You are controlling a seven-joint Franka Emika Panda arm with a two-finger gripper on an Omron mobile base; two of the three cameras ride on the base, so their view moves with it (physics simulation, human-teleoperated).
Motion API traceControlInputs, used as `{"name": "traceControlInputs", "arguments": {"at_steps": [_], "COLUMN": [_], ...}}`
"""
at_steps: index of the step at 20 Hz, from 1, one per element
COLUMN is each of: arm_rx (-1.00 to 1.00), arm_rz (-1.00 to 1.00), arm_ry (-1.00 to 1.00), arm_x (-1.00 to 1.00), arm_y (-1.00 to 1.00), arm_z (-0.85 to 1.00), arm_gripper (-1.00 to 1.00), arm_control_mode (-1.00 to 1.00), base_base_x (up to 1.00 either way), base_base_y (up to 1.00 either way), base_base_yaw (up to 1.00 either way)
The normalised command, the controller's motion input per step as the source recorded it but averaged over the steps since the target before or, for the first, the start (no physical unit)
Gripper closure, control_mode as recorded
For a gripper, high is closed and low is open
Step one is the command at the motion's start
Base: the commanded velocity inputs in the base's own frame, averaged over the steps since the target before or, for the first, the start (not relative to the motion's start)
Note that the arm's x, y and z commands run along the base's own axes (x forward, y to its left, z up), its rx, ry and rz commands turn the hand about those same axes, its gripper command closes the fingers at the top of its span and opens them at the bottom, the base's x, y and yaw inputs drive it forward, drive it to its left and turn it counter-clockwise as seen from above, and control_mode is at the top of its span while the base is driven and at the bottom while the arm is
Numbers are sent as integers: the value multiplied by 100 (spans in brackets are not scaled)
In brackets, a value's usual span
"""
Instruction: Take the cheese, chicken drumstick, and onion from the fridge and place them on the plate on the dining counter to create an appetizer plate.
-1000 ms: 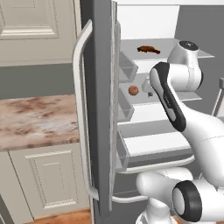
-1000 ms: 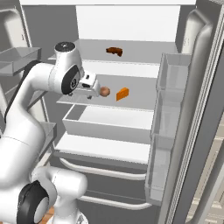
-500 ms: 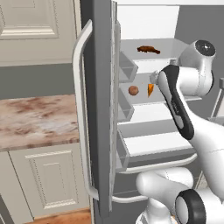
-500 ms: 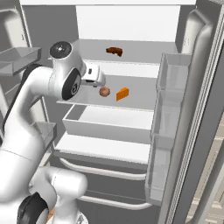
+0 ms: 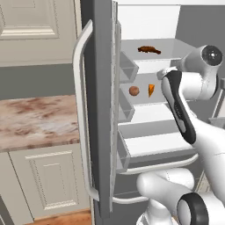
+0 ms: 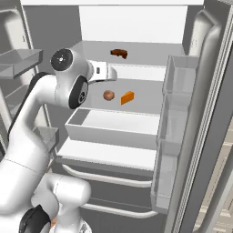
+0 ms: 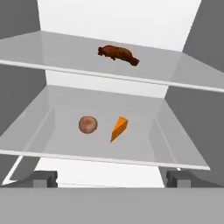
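Fridge point(image 6: 191, 118) doors open; gripper point(image 7: 111, 178) spread wide, holding nothing, aimed into shelves for first pick; onion point(image 7: 88, 124) left of cheese point(image 7: 118, 128) on near middle shelf; drumstick point(image 7: 119, 54) on far shelf above; all three untouched

Drumstick point(image 7: 118, 54) on upper fridge point(image 6: 136, 27) shelf, onion point(image 7: 88, 124) beside cheese point(image 7: 118, 129) below

**Even, soft light; slightly coarse rendering**

Flat, bright light fills the fridge point(image 6: 136, 68); its white back wall nearly washes out. Shadows are faint, with no glare. Edges look mildly soft and pixelated in every view. The glass shelves point(image 7: 109, 74) read as hazy grey sheets.
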Motion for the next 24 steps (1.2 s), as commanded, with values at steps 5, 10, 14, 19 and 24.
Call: {"name": "traceControlInputs", "arguments": {"at_steps": [5, 10, 14, 19, 24], "arm_rx": [11, 9, 2, 0, -1], "arm_rz": [0, 0, 0, 0, 2], "arm_ry": [0, 0, 1, 6, 0], "arm_x": [33, 69, 81, 66, 40], "arm_y": [-26, -12, 0, -6, -17], "arm_z": [30, 13, 0, 0, 3], "arm_gripper": [-100, -100, -100, -100, -100], "arm_control_mode": [-100, -100, -100, -100, -100], "base_base_x": [0, 0, 0, 0, 0], "base_base_y": [0, 0, 0, 0, 0], "base_base_yaw": [0, 0, 0, 0, 0]}}
